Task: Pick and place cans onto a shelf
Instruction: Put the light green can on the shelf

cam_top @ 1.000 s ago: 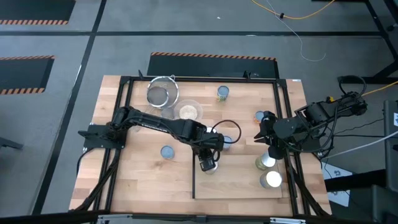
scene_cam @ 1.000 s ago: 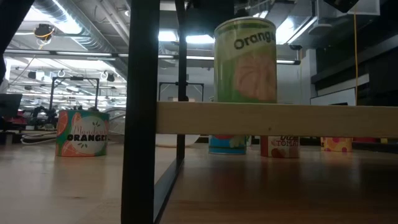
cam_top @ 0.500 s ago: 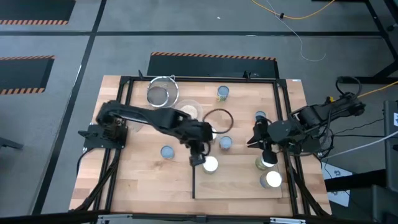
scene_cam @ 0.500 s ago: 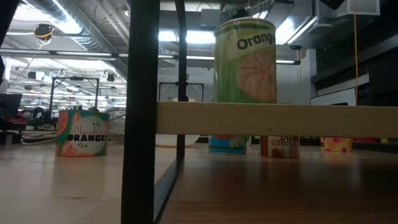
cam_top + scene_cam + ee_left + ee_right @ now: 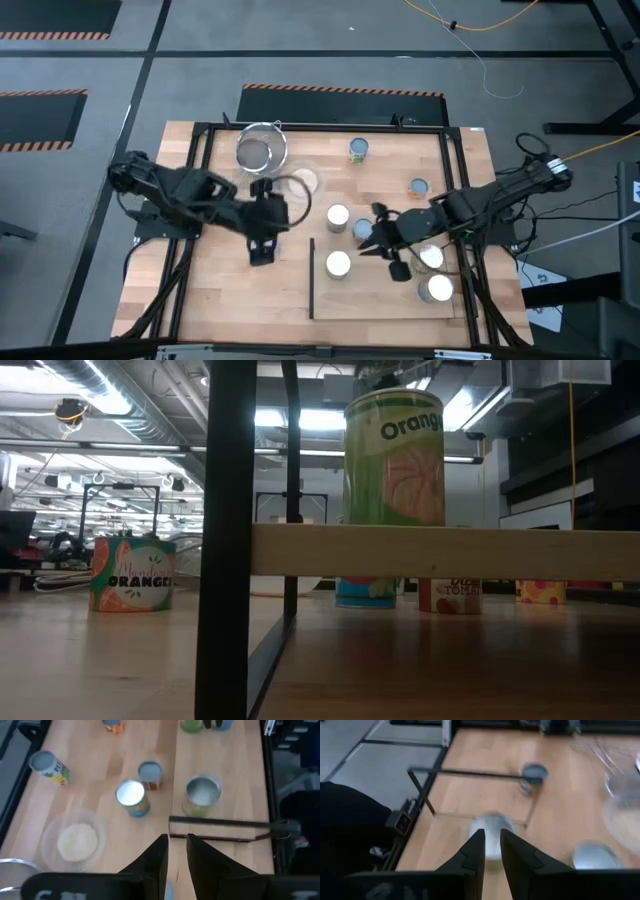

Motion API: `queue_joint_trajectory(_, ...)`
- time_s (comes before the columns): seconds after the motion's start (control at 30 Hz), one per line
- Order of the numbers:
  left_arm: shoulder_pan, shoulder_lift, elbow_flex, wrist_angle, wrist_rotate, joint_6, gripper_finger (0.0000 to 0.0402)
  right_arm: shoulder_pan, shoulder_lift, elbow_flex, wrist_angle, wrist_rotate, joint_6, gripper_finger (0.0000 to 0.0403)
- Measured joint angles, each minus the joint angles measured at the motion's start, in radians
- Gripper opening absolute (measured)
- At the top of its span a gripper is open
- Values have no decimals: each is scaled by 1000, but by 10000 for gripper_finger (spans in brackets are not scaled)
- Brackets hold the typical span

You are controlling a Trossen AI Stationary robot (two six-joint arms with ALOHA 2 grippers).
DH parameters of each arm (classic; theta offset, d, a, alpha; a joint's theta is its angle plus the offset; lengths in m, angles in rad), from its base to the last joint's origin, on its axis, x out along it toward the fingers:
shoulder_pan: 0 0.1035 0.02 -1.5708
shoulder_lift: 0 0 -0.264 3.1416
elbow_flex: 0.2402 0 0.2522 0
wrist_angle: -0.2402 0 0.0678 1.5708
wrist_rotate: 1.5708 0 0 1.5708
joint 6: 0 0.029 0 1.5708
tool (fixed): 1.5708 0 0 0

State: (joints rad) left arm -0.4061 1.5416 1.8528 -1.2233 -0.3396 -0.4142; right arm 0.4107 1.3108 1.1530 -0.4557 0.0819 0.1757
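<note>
My left gripper hangs above the table left of the shelf, its fingers close together and empty. My right gripper reaches over the shelf's far left part, fingers close together and empty. A white-topped green can stands on the shelf near its dark upright edge; it also shows in the low view and the left wrist view. Two more cans stand on the shelf's right part. A white-topped can and a blue-topped can stand on the table beside it.
A mesh strainer and a glass bowl of grains sit at the table's far left. More cans stand at the far side and far right. An orange-labelled can stands on the tabletop. A black frame borders the table.
My left gripper has drawn away from the white-topped green can, which stays standing on the shelf, and gone toward the table's left edge. My right gripper has gone toward the table's left, from the shelf's right side to its far left part.
</note>
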Motion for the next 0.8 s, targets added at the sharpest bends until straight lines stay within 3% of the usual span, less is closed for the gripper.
queue_joint_trajectory(0.07, -33, -41, -117, 28, -16, -31, 65, 0, 38, 0, 47, -5, -21, 65)
queue_joint_trajectory(0.27, -87, -167, -501, 327, -7, -75, 66, 0, 147, 0, 110, -30, -28, 65)
queue_joint_trajectory(0.4, -97, -211, -682, 508, 36, -80, 66, 1, 210, 0, 133, -69, -28, 65)
queue_joint_trajectory(0.57, -97, -229, -785, 656, 67, -80, 66, 1, 265, 0, 175, -104, -44, 65)
queue_joint_trajectory(0.8, -96, -232, -804, 694, 68, -73, 66, 6, 298, 0, 185, -121, -108, 65)
